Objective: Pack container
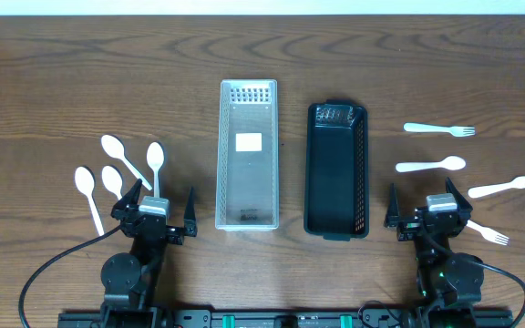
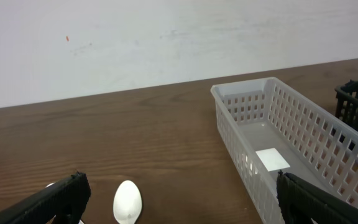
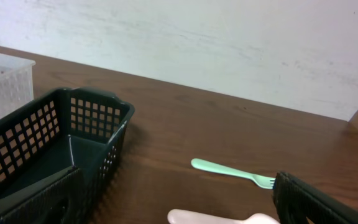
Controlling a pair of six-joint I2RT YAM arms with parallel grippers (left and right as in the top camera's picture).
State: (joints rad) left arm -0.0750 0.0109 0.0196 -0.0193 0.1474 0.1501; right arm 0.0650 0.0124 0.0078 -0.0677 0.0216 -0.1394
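Seen from above, a brown wooden table (image 1: pixel 62 73) holds a long white perforated plastic basket (image 1: pixel 248 155) just beside a long black perforated plastic basket (image 1: pixel 337 170), side by side at the centre. Four white plastic spoons (image 1: pixel 117 173) lie to the left. Three pale plastic forks (image 1: pixel 438 129) and one more white spoon (image 1: pixel 430 165) lie to the right. The left gripper (image 1: pixel 163 196) and right gripper (image 1: pixel 424 196) sit near the front edge, claws spread wide, pinching nothing
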